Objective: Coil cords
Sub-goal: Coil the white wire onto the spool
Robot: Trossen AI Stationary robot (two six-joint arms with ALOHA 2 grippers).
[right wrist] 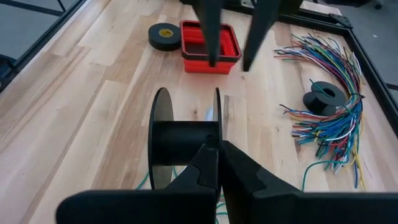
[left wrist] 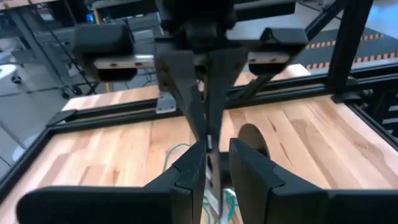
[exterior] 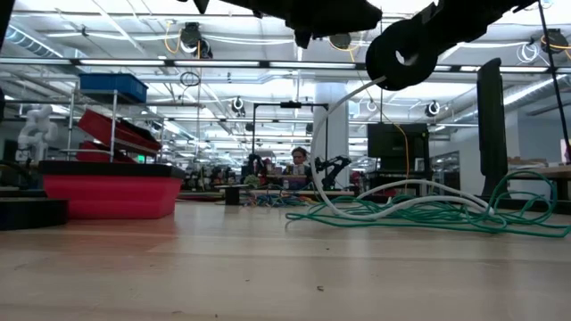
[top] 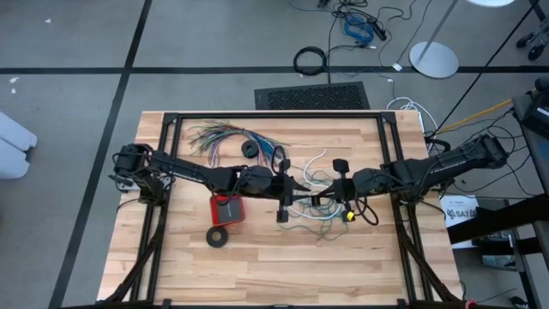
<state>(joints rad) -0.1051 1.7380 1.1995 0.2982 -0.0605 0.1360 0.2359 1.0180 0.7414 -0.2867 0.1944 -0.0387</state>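
A small black spool point(right wrist: 183, 138) hangs above the table's middle; it also shows in the low view point(exterior: 406, 49). A thin white cord point(exterior: 332, 152) runs from it down to the table, into a loose tangle of teal-green wire point(exterior: 428, 214) lying flat point(top: 316, 215). My right gripper point(right wrist: 217, 158) is shut on the spool. My left gripper point(left wrist: 217, 171) is open, just left of the spool, facing my right gripper. Its fingers point(right wrist: 211, 37) stand on either side of the white cord point(left wrist: 211, 199). I cannot tell whether they touch it. My right gripper pinches the rim of one spool flange point(right wrist: 217, 124) between its two fingers. It comes slanting down from the table's right. The spool is lifted clear, its flanges upright and its hub level. The white cord hangs slack below it to the table.
A red tray point(top: 227, 209) and a black tape ring point(top: 217, 236) lie at the near left. A fan of many-coloured wires point(top: 219, 136) and another small black spool point(top: 250, 148) lie at the far left. A yellow piece point(top: 350, 215) is on my right gripper.
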